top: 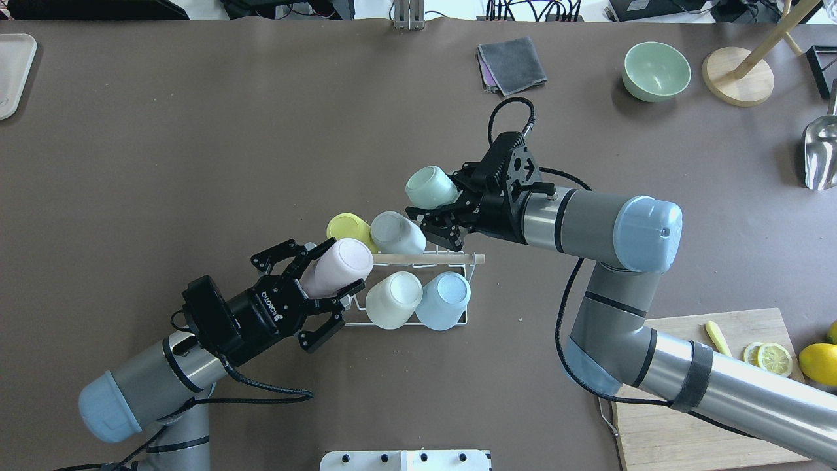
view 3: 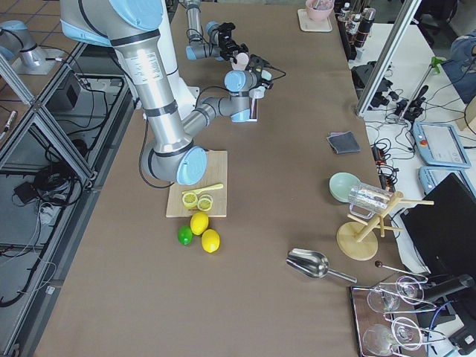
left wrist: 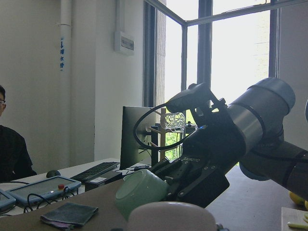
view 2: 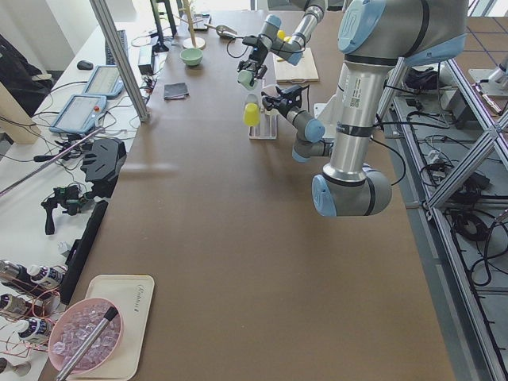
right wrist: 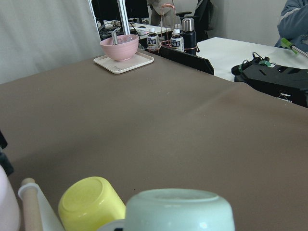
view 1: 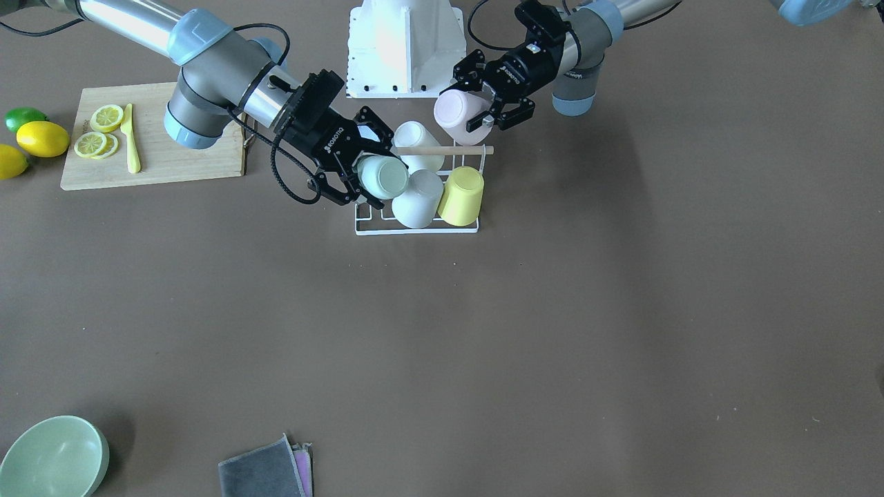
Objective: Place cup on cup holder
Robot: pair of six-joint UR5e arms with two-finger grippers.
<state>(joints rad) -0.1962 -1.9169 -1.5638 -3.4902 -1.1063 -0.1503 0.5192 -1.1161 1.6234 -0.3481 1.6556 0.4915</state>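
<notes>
Right now both arms meet over the holder [view 1: 414, 232], a white wire rack with a wooden rod [top: 431, 260] across its top, standing on the counter [top: 261, 131] just ahead of the robot's base. The left end effector [top: 330, 269] is clamped on a pink cup [top: 346, 258], one finger on either side of its wall. That cup lies tilted at the holder's left end, on the robot's side, with its outer end just beside the rod's tip. Whether it touches the rod or a prong I cannot tell. The right end effector [top: 448, 196] grips a mint cup [top: 428, 186], also tilted. It is held in the air by the holder's far edge, higher than the cups below and apart from them. Four cups sit upside down on the prongs. A yellow cup [top: 345, 227] and a grey-white cup [top: 395, 234] fill the far row. A cream cup [top: 393, 299] and a pale blue cup [top: 444, 299] fill the near row. On the robot's right, a board [view 1: 173, 159] carries lemon slices [view 1: 97, 134] and a yellow knife [view 1: 130, 138]. Two lemons [view 1: 43, 138] and a lime [view 1: 24, 119] lie just past its end. A green bowl [view 1: 52, 459] and a grey cloth [view 1: 262, 473] lie at the counter's far edge, well apart from the holder.
</notes>
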